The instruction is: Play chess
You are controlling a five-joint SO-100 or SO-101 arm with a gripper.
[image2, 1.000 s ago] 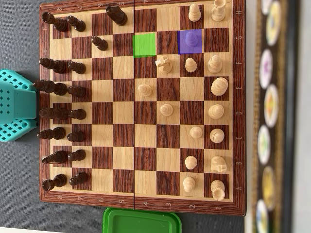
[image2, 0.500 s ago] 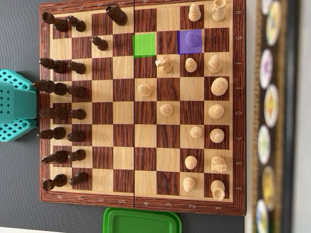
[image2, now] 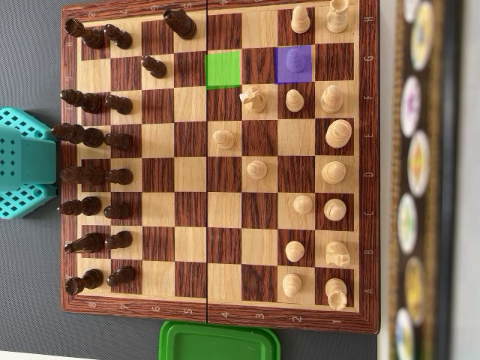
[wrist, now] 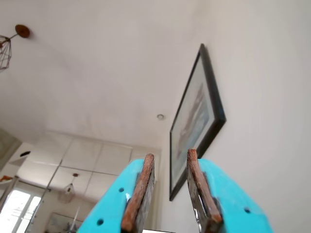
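Note:
In the overhead view a wooden chessboard [image2: 191, 247] fills the frame. Dark pieces [image2: 94, 137] stand along its left side and light pieces [image2: 334, 172] on its right half. One square is tinted green [image2: 223, 69] and one purple [image2: 293, 64]; the green one is empty, the purple one holds a light pawn. A light knight [image2: 253, 98] stands just below and between them. In the wrist view my gripper [wrist: 170, 154] points up at the ceiling, away from the board. Its turquoise jaws with brown pads [wrist: 138, 194] stand apart with nothing between them. Only a turquoise part of the arm [image2: 26, 161] shows at the board's left edge.
A green lidded box [image2: 219, 341] lies below the board. A dark strip with round coloured discs [image2: 412, 172] runs along the right. The wrist view shows a framed picture [wrist: 197, 121] on a white wall and a hanging lamp [wrist: 5, 48].

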